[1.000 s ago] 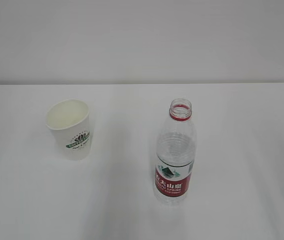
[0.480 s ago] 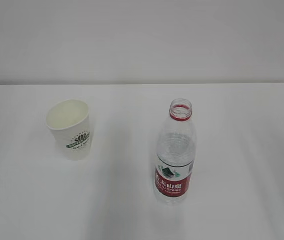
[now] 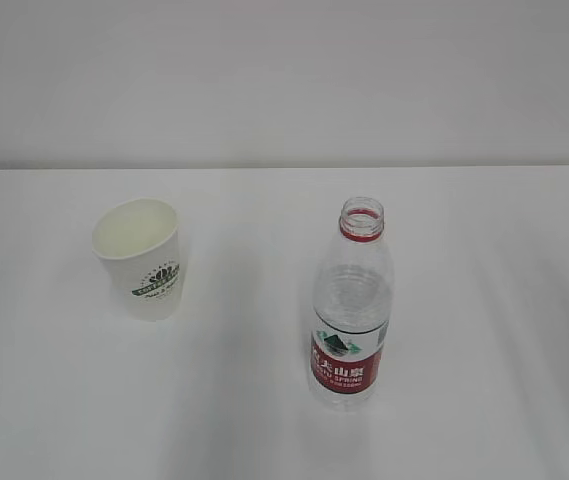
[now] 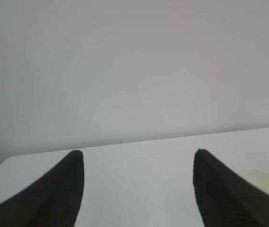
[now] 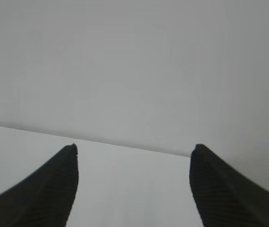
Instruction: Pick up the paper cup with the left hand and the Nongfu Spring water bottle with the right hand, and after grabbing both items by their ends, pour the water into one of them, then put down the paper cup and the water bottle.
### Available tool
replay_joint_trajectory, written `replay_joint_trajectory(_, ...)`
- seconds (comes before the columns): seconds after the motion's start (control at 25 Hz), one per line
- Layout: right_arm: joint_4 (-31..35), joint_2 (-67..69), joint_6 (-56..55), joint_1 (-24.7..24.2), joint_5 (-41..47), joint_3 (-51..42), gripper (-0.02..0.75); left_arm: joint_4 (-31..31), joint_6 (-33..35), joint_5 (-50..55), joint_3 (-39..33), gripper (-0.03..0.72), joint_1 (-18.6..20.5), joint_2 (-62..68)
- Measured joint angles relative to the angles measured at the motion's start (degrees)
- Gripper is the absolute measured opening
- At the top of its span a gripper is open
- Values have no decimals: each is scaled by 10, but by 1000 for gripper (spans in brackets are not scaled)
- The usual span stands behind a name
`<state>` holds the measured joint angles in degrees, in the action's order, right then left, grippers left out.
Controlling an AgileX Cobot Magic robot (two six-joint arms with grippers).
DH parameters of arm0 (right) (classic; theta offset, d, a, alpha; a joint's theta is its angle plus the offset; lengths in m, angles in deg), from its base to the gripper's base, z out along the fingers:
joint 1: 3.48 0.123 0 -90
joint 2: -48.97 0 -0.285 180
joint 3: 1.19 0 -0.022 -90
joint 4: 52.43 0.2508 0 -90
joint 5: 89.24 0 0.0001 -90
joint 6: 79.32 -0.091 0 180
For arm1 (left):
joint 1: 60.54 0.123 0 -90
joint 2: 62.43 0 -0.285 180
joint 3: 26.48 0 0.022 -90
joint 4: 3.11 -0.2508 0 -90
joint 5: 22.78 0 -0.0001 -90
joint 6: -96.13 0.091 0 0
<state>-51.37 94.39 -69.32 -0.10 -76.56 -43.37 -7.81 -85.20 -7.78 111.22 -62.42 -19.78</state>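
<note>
A white paper cup (image 3: 140, 258) stands upright on the left part of a white table (image 3: 484, 300), its mouth open toward us. The inside looks plain and pale; I cannot tell whether any liquid lies in it. A green round logo faces the front, low on its wall.

To its right and a bit nearer stands a clear ribbed water bottle (image 3: 351, 305), taller than the cup, upright, with no cap on its neck. A red ring sits just under the open mouth, and a red-and-white label with a green mountain picture wraps the lower body. The plastic is so clear that I cannot make out a water level inside. Cup and bottle are well apart, with bare tabletop between them and nothing standing in the way of either. Behind the table is a plain pale wall (image 3: 284, 80).

Neither arm shows in the exterior view. In the left wrist view the left hand (image 4: 136, 153) points along the table toward the wall, its two dark fingers (image 4: 63, 189) spread wide with only tabletop between them; a pale rim of the cup peeps out behind the finger on the right side of that view. The right hand (image 5: 134, 149) likewise has its dark fingers (image 5: 54, 189) spread wide with nothing between them, over the table, facing the wall. The bottle does not appear in its view.
</note>
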Motion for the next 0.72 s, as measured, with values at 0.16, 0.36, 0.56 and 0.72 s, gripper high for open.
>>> replay_joint_trajectory(0.16, 0, 2, 0, 0, -45, -38, 554, 0, 0, -29, -30, 521, 0, 9)
replay_joint_trajectory(0.36, 0, 3, 0, 0, -109, -89, 553, 0, 0, -66, -55, 516, 0, 39)
replay_joint_trajectory(0.56, 0, 4, -2, 0, -150, -126, 553, -1, 0, -88, -58, 508, 0, 82)
replay_joint_trajectory(0.72, 0, 15, -18, 0, -169, -134, 534, 0, 0, -98, -58, 504, 0, 118)
